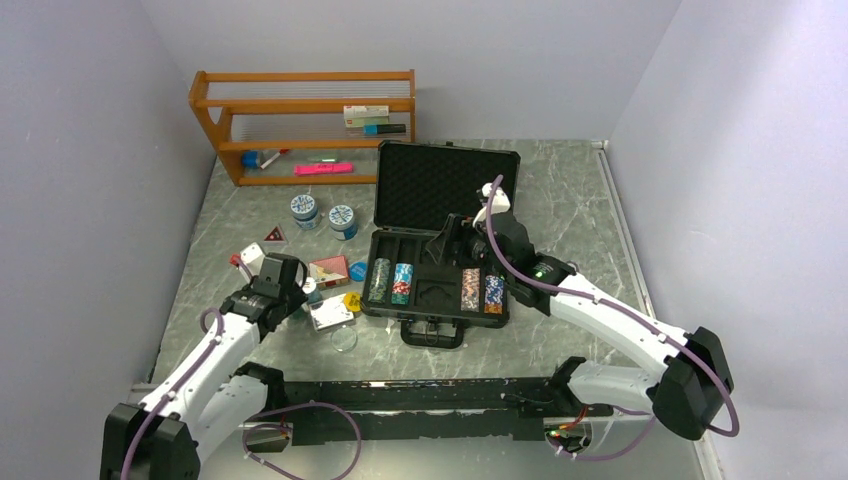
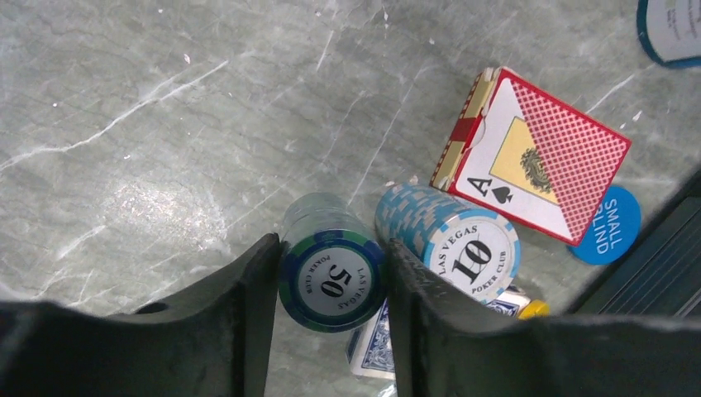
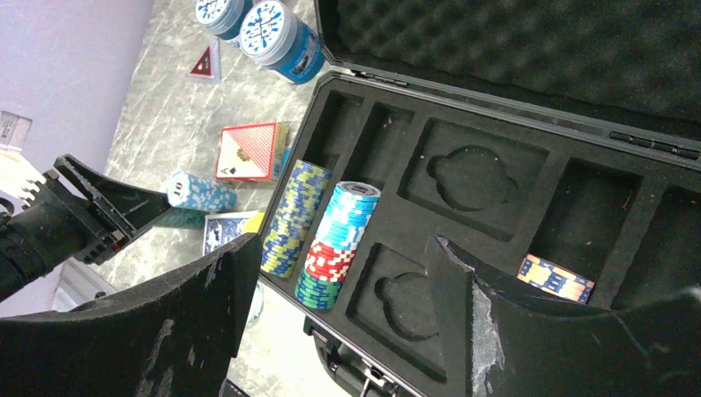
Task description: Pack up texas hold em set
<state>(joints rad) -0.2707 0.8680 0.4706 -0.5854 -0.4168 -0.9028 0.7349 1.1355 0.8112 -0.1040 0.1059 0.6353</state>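
Note:
The black briefcase (image 1: 445, 180) lies open mid-table, with its foam tray (image 3: 488, 178) toward me. Two striped chip stacks (image 1: 380, 280) fill its left slots and two more (image 1: 480, 291) its right slots. My left gripper (image 2: 331, 246) is closing on a green-and-blue "50" chip stack (image 2: 331, 277) left of the case, over the table. Beside that stack are a light-blue "10" stack (image 2: 450, 240), the red card deck (image 2: 537, 153), the blue deck (image 2: 376, 343) and the yellow dealer button (image 2: 533, 308). My right gripper (image 3: 343, 248) is open and empty above the tray.
A blue "small blind" disc (image 2: 610, 225) lies by the red deck. Two blue-and-white tubs (image 1: 322, 214) and a red triangle (image 1: 274, 235) sit behind. A wooden shelf (image 1: 300, 120) stands at the back left. A clear round lid (image 1: 345, 340) lies near the case's front.

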